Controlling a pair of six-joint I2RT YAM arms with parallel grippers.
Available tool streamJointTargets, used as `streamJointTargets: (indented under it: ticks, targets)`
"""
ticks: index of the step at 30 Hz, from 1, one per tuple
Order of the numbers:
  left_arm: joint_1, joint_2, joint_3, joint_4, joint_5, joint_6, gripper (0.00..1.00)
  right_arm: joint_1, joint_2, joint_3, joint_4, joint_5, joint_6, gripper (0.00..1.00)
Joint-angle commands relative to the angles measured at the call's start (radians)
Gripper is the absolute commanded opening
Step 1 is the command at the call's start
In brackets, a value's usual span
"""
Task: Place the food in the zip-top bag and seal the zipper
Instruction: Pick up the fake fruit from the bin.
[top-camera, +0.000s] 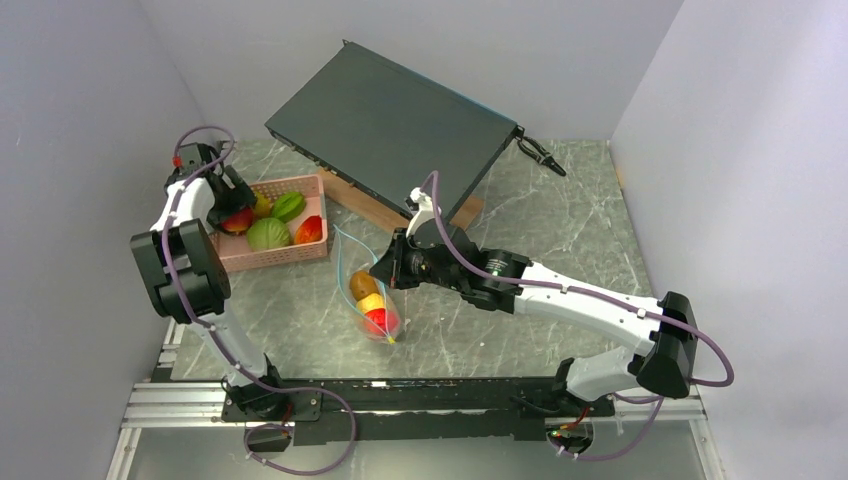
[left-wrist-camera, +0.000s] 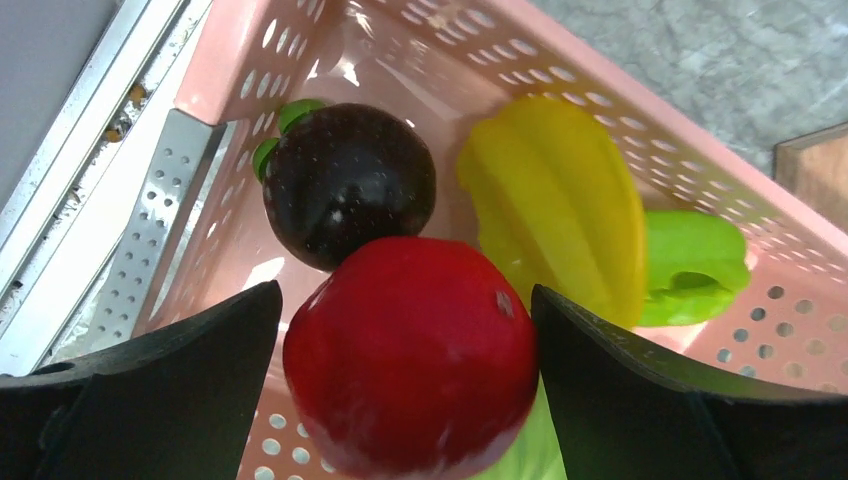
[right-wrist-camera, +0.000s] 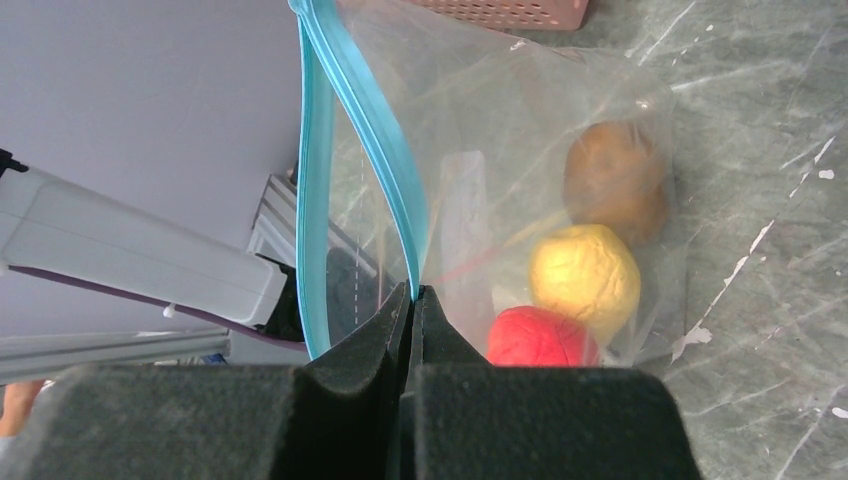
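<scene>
left gripper (left-wrist-camera: 405, 300) stands spread astride the red fruit (left-wrist-camera: 410, 370); right gripper (right-wrist-camera: 412, 300) is clamped on the zipper (right-wrist-camera: 316, 180).

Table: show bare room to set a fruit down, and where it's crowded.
Bare marble: beyond the right arm, right of the black case; and between the pink basket, left arm and bag. Crowded: inside the basket, at the bag's mouth.

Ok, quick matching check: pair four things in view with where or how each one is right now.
1 zipper strip
2 yellow ball
3 purple fruit
4 left fingers

A open, either side of a red fruit
B pinched by the shut right fingers
C inside the bag
D lying in the pink basket

Pairs: 1-B, 2-C, 3-D, 4-A
</scene>
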Motion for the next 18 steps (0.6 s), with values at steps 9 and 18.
streamJointTargets:
  ticks: [9, 18]
  targets:
    - [-0.001, -0.015, 0.007, -0.027, -0.031, 0.045, 0.88, -0.003, -0.013, 0.005, 0.049, 0.012, 0.003, 0.00]
    - [-0.017, -0.165, -0.067, 0.011, -0.028, 0.075, 0.54, -0.002, 0.007, 0.020, 0.051, 0.002, 0.005, 0.00]
